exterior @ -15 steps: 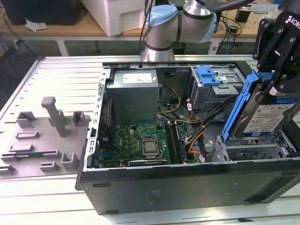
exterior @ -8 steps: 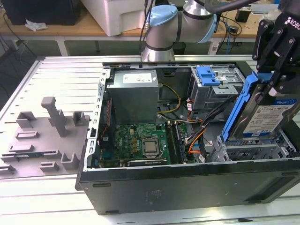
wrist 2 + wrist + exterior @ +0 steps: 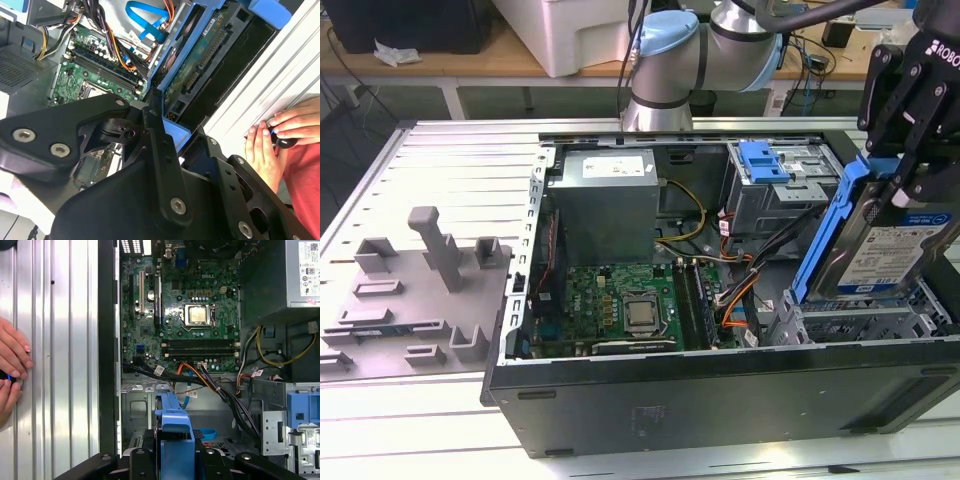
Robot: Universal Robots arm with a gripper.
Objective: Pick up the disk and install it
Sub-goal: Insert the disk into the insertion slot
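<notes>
Item: disk (image 3: 895, 255), one, silver with a white-and-blue label, framed by a blue carrier.
Disk position: tilted steeply, upper end in the pincer (image 3: 905, 185), lower end at the mouth of the metal drive bay (image 3: 860, 320) in the case corner at the exterior view's right; whether it touches the bay cannot be told.
Pincer: one, black, clamped on the disk's upper end, fingers on opposite faces.
Arm: one grey-and-blue robot arm (image 3: 690, 50), behind the case.
Container: computer case (image 3: 620, 400), one, lying on its side with the panel off, on the slatted metal counter (image 3: 450, 160).
Case contents: one green motherboard (image 3: 620, 300) with a processor socket (image 3: 642, 313); one grey power supply (image 3: 605, 200); one upper drive cage (image 3: 775, 185) with a blue latch; loose black, orange and yellow cables (image 3: 720, 270).
Beside the case: one grey moulded fixture (image 3: 420, 290) on the counter, at the exterior view's left, apart from the case.
Exterior view alone: the label face of the disk, the fixture, the arm.
Second wrist view alone: the disk's underside (image 3: 200, 65) with its green circuit board and connector; a red garment (image 3: 305, 185).
Both wrist views: two person's hands (image 3: 262, 155) resting on the counter just outside the case wall, close together.
First wrist view: the carrier's blue edge (image 3: 175, 425) seen end-on between the pincer fingers, with the motherboard beyond.
</notes>
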